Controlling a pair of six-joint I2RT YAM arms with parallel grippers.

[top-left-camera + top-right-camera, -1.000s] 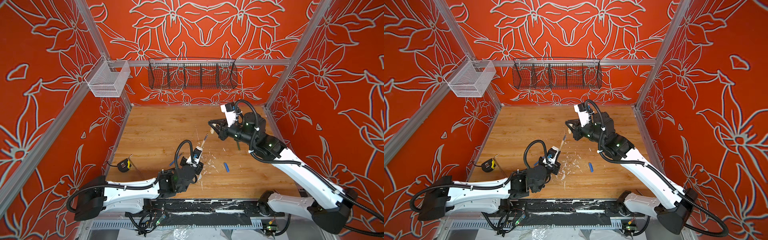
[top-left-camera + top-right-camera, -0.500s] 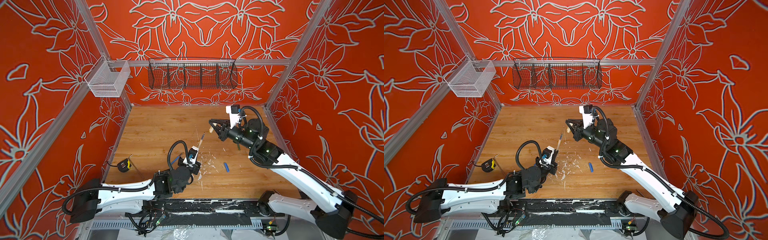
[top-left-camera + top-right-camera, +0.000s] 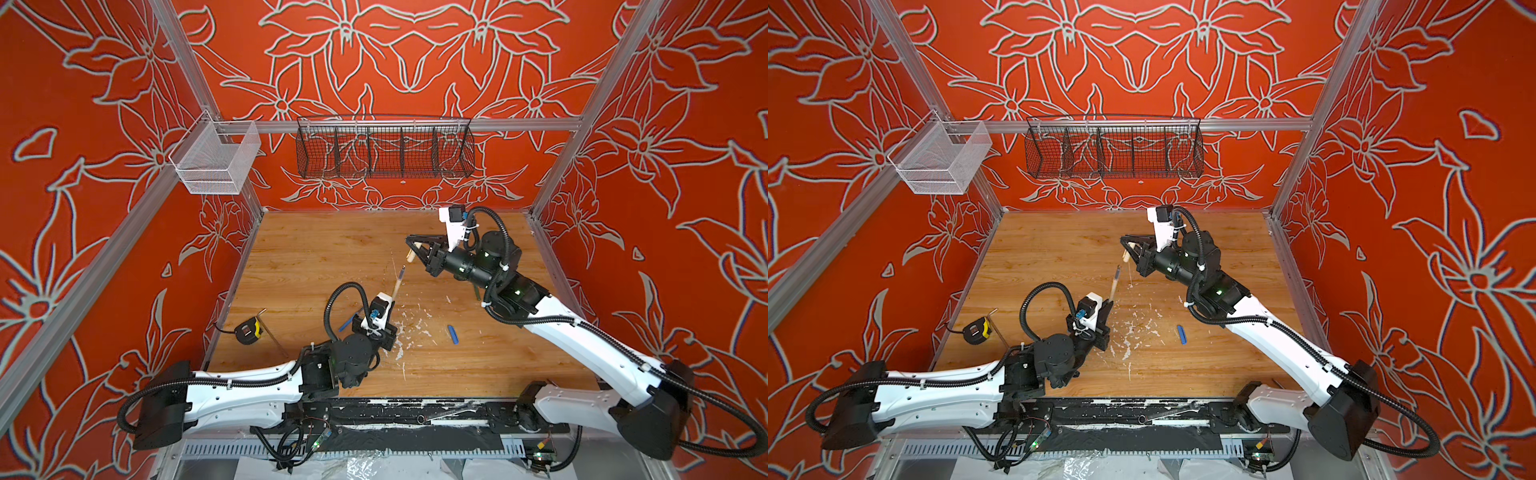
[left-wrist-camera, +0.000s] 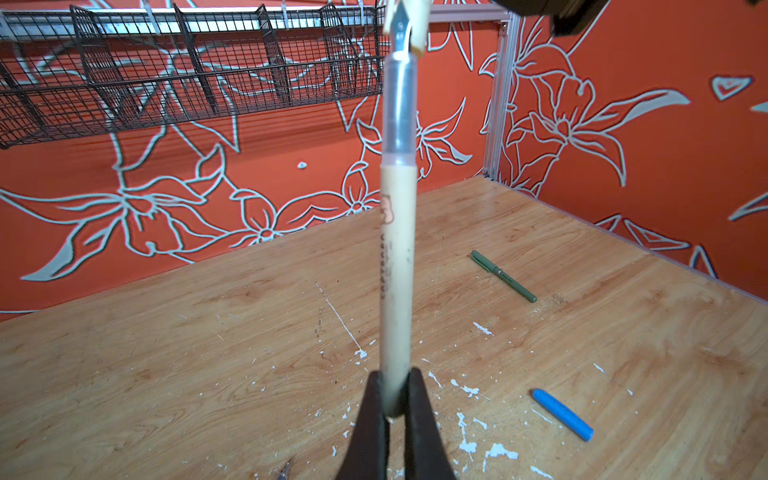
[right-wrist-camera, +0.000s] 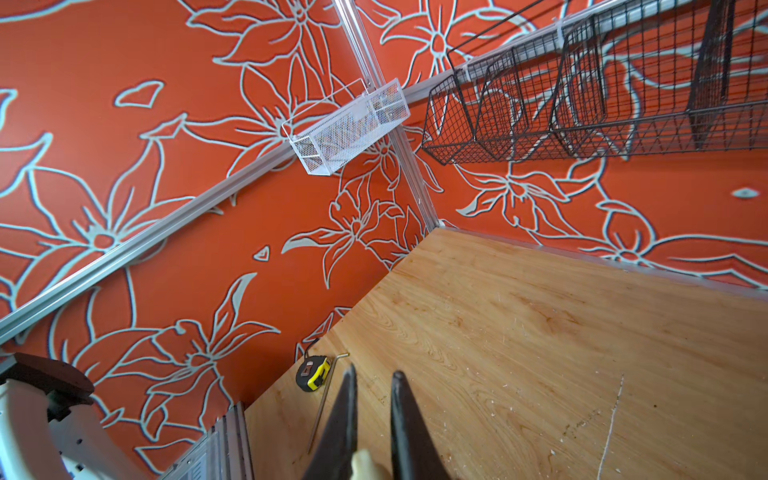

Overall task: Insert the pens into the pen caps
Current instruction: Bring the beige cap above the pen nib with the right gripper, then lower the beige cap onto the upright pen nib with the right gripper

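Left gripper [image 4: 395, 390] is clamping the butt end of the beige pen [image 4: 397, 270], jaws pressed against the barrel on both sides. The pen is standing off the table [image 4: 166, 374], leaning slightly, dark pointed tip uppermost.

Right gripper [image 5: 374, 372] is gripping the beige cap [image 3: 410, 255] deep between its fingers. The cap's lower end is poking out below them, above the pen.

Key relation: in both top views the cap is sitting just beyond the pen's tip and a little toward the right arm's side, near but apparently not yet over it. The pen's long axis is running from the left gripper up toward the cap. The cap's axis looks close to that line, not quite on it. Judgement: the next move is calling for a small sideways correction, then closing along that axis. Either arm is near enough.

Elsewhere: 1 blue cap [image 4: 563, 415] and 1 green pen [image 4: 503, 276] are lying loose on the table. A blue pen [image 3: 347, 322] is showing partly beside the left arm.

Writing: the beige barrel is carrying a small brown figure and dark lettering, too blurred to read. The green pen's pale mark is also unreadable.
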